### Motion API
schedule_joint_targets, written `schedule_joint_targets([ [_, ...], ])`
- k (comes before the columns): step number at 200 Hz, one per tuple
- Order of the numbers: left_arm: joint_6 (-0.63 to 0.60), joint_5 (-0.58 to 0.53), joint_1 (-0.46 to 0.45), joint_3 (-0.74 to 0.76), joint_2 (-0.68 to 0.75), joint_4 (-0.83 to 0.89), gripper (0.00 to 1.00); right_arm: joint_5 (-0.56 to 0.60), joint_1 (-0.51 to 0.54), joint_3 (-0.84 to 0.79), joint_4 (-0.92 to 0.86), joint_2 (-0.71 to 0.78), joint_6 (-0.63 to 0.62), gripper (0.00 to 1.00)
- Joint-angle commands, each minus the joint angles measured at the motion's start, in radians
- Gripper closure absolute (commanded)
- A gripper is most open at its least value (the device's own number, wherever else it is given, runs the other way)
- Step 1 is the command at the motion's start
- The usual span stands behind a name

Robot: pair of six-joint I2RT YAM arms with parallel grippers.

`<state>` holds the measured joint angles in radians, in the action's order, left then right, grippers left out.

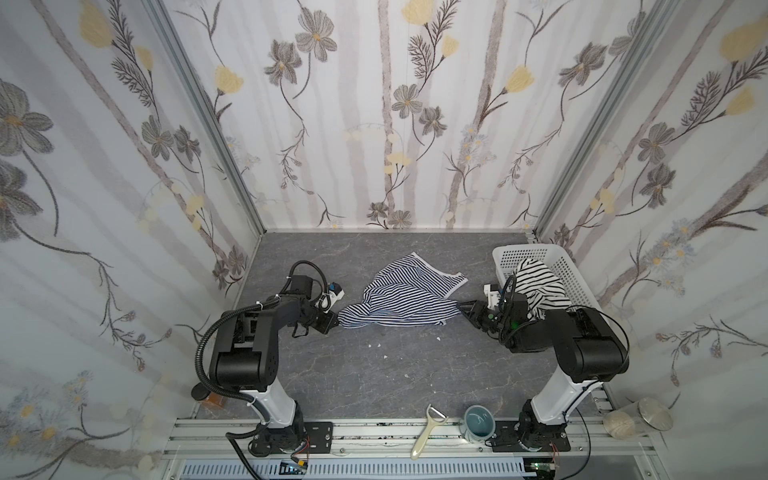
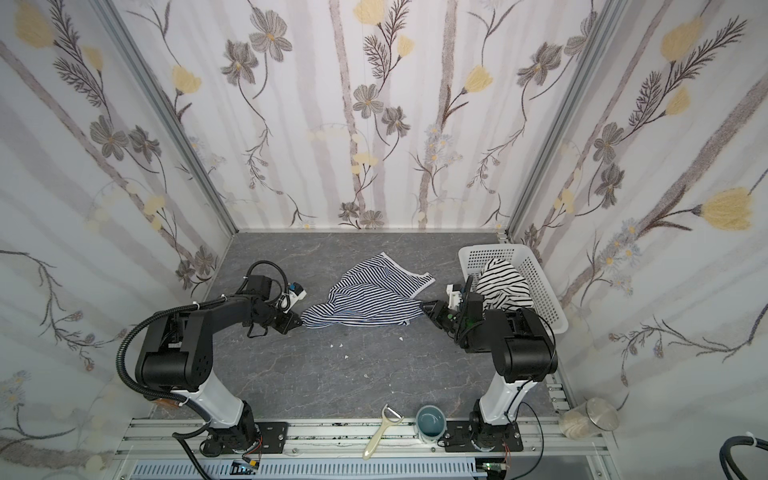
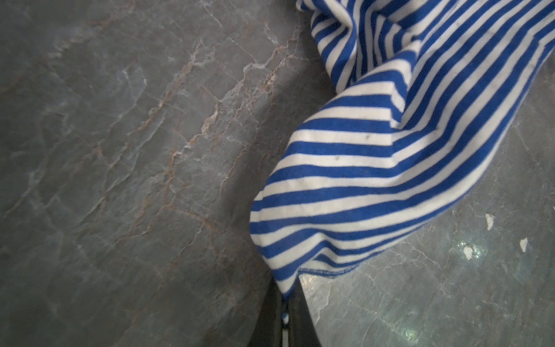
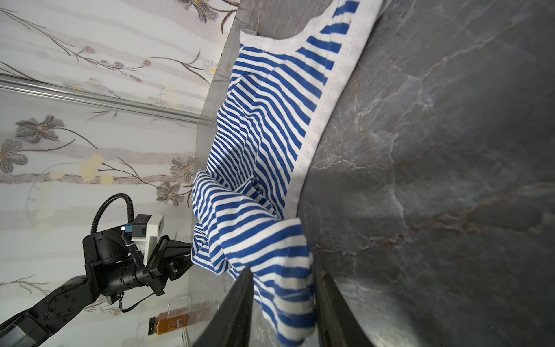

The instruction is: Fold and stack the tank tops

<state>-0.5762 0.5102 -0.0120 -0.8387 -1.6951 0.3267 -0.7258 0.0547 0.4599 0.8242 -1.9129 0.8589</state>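
A white perforated basket (image 1: 528,250) stands at two o'clock on the grey marbled table (image 1: 374,374). At six o'clock rest a cream peeler (image 1: 428,432) and a teal cup (image 1: 478,422) (just beside it). A glass jar (image 1: 638,417) sits at four, perhaps an amber bottle (image 1: 212,401) at eight.

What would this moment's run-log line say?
left gripper: shut on navy top corner | right gripper: navy top between jaws, grip unclear | navy top: crumpled on table | black-striped top: in basket
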Motion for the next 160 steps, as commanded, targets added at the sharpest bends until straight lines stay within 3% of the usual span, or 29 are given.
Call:
schedule_joint_targets([
  [1,-0.017,-0.134,0.01,0.016,-0.02,0.077,1.0,0.005,-0.01,-0.016,-0.079,-0.026,0.056,0.64],
  [89,-0.016,-0.136,0.022,0.011,-0.047,0.069,1.0,-0.025,-0.009,-0.02,-0.131,-0.037,0.012,0.66],
  [160,-0.01,-0.137,0.025,-0.003,-0.057,0.067,1.0,-0.047,-0.009,0.008,-0.118,-0.017,0.014,0.84],
])
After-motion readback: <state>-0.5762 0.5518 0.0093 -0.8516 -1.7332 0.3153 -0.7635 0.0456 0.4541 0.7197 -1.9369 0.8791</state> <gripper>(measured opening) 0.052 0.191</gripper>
